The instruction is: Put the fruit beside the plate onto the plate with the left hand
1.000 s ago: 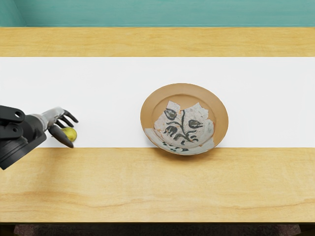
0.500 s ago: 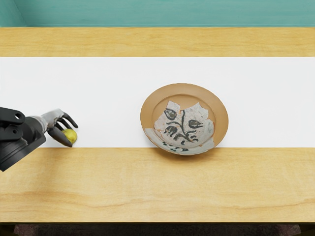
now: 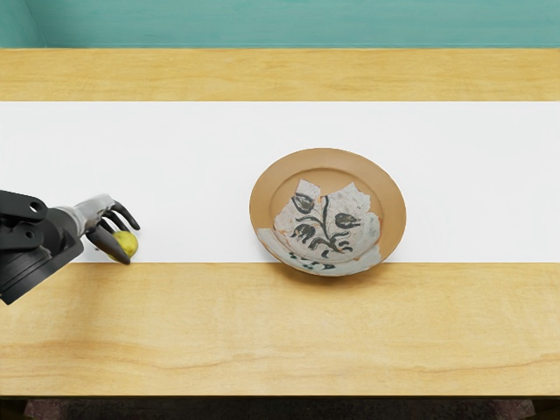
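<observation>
Quick update on the fruit job: we've got the left hand (image 3: 107, 229) at the far left of the table (image 3: 280, 324), down by the near edge of the white strip (image 3: 175, 157), with its fingers (image 3: 122, 213) curled over a small yellow-green fruit (image 3: 126, 242). Compared with a second ago the curl looks tighter, the thumb is tucked in closer under the fruit, and the whole hand sits a touch further back toward its arm. The fruit itself is pretty much in the same spot though, right at the strip's edge, and we can't tell from this angle whether it's off the surface at all.

So we read this as the grasp closing rather than the carry starting. The plate (image 3: 262, 194) is well apart from the hand, off to the right on the strip, with nothing on it except its painted flower pattern. All the actual moving is still ahead of us.

What matters next, we reckon, is whether that grip is solid. The fruit is small and round and only half wrapped by the fingers as far as we can see, so it could roll out on the lift. No right arm in the shot
</observation>
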`<state>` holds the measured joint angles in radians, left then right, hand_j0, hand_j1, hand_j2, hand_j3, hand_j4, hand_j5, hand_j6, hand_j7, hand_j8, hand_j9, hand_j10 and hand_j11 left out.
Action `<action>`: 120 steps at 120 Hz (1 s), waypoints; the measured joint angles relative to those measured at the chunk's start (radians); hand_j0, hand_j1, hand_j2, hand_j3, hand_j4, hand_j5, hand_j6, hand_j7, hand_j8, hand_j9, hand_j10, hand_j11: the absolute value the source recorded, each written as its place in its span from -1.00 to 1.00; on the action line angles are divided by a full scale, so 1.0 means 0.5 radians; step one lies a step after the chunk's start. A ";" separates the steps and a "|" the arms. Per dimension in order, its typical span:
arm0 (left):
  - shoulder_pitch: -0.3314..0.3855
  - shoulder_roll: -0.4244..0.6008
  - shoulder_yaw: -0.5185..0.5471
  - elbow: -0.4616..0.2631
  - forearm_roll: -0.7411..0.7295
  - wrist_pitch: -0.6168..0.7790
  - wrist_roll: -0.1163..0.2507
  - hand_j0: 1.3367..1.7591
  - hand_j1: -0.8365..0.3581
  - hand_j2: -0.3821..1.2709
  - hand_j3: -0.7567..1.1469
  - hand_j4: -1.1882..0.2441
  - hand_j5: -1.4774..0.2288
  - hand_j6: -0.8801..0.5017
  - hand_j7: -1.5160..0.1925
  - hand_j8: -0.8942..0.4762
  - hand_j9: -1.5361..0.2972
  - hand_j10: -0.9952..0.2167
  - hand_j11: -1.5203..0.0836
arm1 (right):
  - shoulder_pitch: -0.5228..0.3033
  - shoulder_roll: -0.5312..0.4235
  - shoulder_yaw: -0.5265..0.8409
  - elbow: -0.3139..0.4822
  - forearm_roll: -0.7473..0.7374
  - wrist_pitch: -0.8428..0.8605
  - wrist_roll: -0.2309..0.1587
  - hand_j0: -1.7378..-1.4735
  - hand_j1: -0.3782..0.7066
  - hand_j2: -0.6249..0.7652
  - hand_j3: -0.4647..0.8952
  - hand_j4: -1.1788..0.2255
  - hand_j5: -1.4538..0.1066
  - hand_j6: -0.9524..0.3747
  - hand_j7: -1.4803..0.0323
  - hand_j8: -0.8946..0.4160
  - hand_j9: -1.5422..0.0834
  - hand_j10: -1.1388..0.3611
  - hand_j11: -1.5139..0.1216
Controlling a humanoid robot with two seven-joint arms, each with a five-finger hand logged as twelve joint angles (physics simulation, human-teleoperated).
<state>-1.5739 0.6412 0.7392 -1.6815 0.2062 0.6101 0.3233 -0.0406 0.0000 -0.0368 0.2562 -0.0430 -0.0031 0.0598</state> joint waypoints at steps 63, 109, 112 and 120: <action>-0.016 0.000 -0.001 -0.001 -0.006 -0.004 -0.002 0.50 -0.10 -0.24 -0.20 -0.27 -0.36 -0.37 -0.29 -0.33 -0.32 -0.46 -0.24 | -0.001 0.000 0.000 0.000 0.000 0.000 0.000 -0.40 -0.90 -0.11 -0.32 0.65 0.83 0.41 0.92 0.34 0.87 0.49 0.82; -0.115 -0.012 -0.010 -0.001 -0.008 -0.006 -0.024 0.49 -0.27 -0.02 -0.20 -0.25 -0.42 -0.31 -0.32 -0.26 -0.33 -0.43 -0.26 | 0.000 0.000 0.000 0.000 0.000 0.000 0.000 -0.40 -0.90 -0.11 -0.32 0.65 0.83 0.41 0.93 0.34 0.87 0.49 0.82; -0.126 -0.014 -0.012 -0.001 -0.009 -0.006 -0.025 0.49 -0.27 -0.02 -0.20 -0.25 -0.42 -0.31 -0.32 -0.27 -0.33 -0.44 -0.26 | -0.001 0.000 0.000 0.000 0.000 0.000 0.000 -0.40 -0.90 -0.11 -0.32 0.65 0.83 0.41 0.93 0.34 0.87 0.49 0.82; -0.152 -0.062 -0.017 -0.001 -0.009 -0.006 -0.027 0.49 -0.30 0.03 -0.20 -0.24 -0.42 -0.31 -0.32 -0.26 -0.33 -0.44 -0.26 | -0.001 0.000 0.000 0.000 0.000 0.000 0.000 -0.40 -0.90 -0.11 -0.32 0.65 0.83 0.41 0.93 0.34 0.87 0.49 0.82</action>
<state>-1.6498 0.6100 0.7308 -1.6820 0.2016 0.6071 0.3098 -0.0410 0.0000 -0.0368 0.2562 -0.0430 -0.0031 0.0598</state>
